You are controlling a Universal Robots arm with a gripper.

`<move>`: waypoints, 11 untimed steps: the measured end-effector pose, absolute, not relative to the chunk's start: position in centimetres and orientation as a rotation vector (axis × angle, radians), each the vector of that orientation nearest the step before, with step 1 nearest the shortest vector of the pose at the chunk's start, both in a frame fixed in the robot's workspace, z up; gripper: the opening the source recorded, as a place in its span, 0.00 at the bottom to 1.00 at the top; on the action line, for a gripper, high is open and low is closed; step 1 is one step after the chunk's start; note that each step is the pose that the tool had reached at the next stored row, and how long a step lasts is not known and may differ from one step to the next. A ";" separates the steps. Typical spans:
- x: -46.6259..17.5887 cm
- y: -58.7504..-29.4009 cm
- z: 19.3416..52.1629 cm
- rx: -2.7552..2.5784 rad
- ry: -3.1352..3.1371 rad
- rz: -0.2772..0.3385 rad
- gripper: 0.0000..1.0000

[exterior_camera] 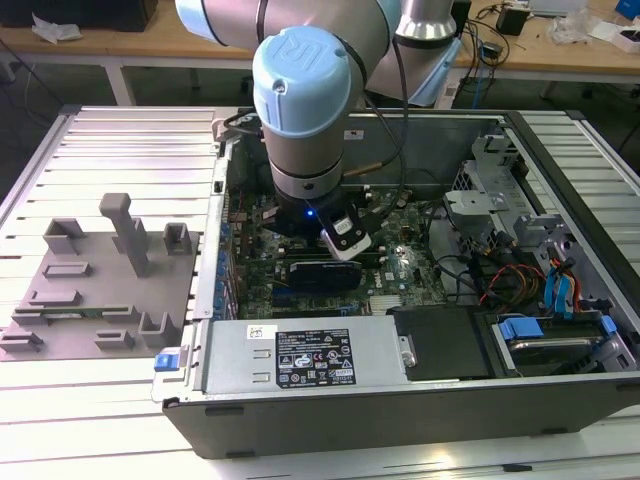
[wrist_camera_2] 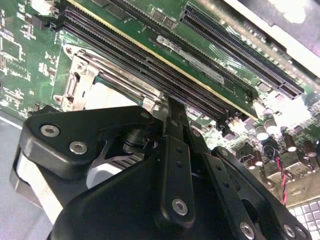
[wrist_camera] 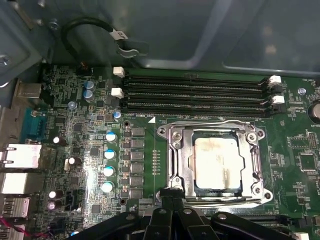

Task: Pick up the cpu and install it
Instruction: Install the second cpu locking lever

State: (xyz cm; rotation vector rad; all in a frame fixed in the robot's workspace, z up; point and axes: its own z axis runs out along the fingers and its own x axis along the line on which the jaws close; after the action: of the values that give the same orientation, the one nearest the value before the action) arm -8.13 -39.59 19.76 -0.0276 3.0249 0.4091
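The cpu [wrist_camera: 216, 162], a pale silvery square, lies flat inside the metal socket frame [wrist_camera: 172, 145] on the green motherboard in the first wrist view. In the second wrist view the cpu [wrist_camera_2: 107, 94] shows as a pale patch inside the same frame. My gripper [wrist_camera: 171, 196] hovers at the frame's edge, beside one corner of the cpu, with its black fingers closed together and nothing between them. The second wrist view has the gripper [wrist_camera_2: 173, 107] tips over the frame's edge, next to the memory slots [wrist_camera_2: 150, 55]. The arm [exterior_camera: 305, 110] reaches down into the open computer case [exterior_camera: 400, 420].
Several black memory slots [wrist_camera: 195, 92] run beside the socket. A dark expansion card [exterior_camera: 320, 272] sits near the arm's wrist. A power supply [exterior_camera: 300, 355], drive bays and red and blue cables [exterior_camera: 520, 285] crowd the case. A grey fixture tray [exterior_camera: 90, 290] lies on the exterior view's left.
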 end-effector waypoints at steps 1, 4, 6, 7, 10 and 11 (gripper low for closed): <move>-8.3 -39.5 19.7 -0.028 3.025 0.409 0.11; -8.4 -39.3 19.7 -0.028 3.025 0.409 0.11; -8.5 -39.2 19.7 -0.028 3.025 0.409 0.11; -8.5 -39.1 19.7 -0.028 3.025 0.409 0.11; -8.5 -39.1 19.7 -0.028 3.025 0.409 0.11; -8.5 -39.1 19.7 -0.028 3.025 0.409 0.11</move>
State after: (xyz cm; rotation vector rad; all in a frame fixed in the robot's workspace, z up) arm -8.52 -39.09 19.66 -0.0276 3.0250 0.4090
